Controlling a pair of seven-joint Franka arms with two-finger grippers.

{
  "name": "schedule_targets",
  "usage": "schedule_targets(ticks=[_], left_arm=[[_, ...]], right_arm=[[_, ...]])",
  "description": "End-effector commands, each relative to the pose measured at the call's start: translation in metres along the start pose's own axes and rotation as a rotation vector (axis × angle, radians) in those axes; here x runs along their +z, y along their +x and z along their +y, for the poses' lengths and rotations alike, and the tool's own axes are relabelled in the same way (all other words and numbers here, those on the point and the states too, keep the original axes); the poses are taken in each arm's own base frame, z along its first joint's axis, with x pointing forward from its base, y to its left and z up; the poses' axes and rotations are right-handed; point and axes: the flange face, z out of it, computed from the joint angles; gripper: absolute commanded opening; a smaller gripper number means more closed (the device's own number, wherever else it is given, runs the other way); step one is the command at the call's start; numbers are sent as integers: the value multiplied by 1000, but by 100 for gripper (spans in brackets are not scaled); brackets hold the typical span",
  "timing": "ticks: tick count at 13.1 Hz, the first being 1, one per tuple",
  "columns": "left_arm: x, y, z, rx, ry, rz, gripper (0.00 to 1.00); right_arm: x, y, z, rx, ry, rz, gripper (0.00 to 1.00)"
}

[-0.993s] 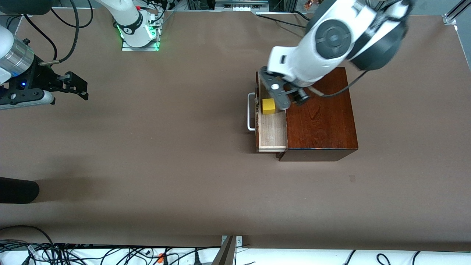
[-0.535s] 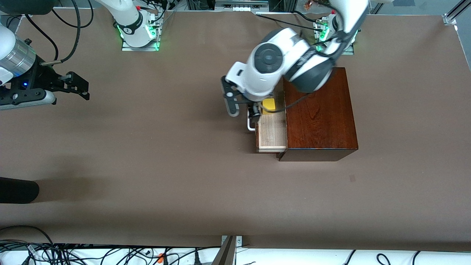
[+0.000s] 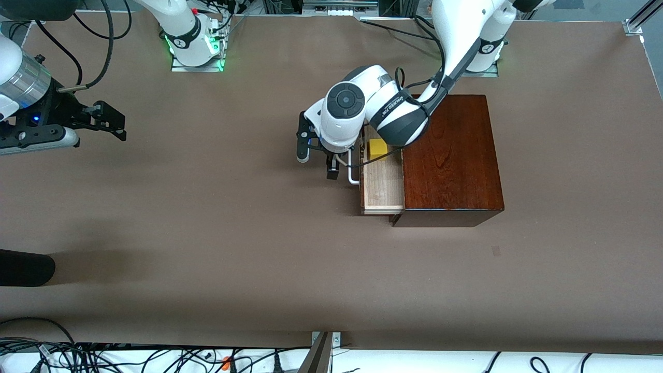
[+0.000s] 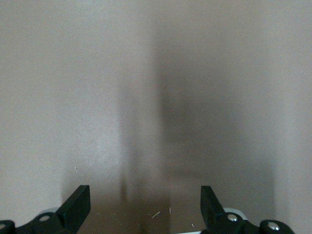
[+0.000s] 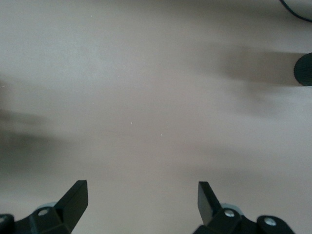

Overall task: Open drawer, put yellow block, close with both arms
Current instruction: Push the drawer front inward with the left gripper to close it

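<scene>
Left hand [image 3: 317, 158] spread beside handle [image 3: 353, 166]; right hand [image 3: 106, 122] spread, waiting. Risk: skewed push jamming drawer [image 3: 383, 184] holding yellow block [image 3: 378, 149].

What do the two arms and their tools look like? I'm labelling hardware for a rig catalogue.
Both arms are white and jointed, with dark grey round joint caps and black cables. The left arm has a black band at its elbow; the right arm shows a silver ring and a small blue light. The left tool and right tool are black, each with two angular fingers.
</scene>
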Motion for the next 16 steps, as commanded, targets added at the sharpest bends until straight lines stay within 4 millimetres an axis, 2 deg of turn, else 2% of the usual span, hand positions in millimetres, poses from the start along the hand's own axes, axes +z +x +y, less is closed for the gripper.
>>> schedule_targets(ticks=[1, 3, 6, 11, 14, 16], left_arm=[[8, -7, -1, 41, -4, -39, 100], [11, -20, -1, 27, -54, -93, 100], [6, -48, -12, -12, -110, -142, 100], [0, -110, -41, -112, -187, -194, 100], [7, -134, -44, -132, -235, -257, 100], [-3, -147, -48, -146, -240, -274, 100]], right_arm=[[-4, 2, 3, 7, 0, 7, 100], [-5, 1, 3, 7, 0, 8, 100], [-5, 2, 3, 7, 0, 12, 100], [-5, 2, 3, 8, 1, 12, 100], [-5, 2, 4, 8, 1, 13, 100], [-5, 2, 5, 11, 1, 15, 100]])
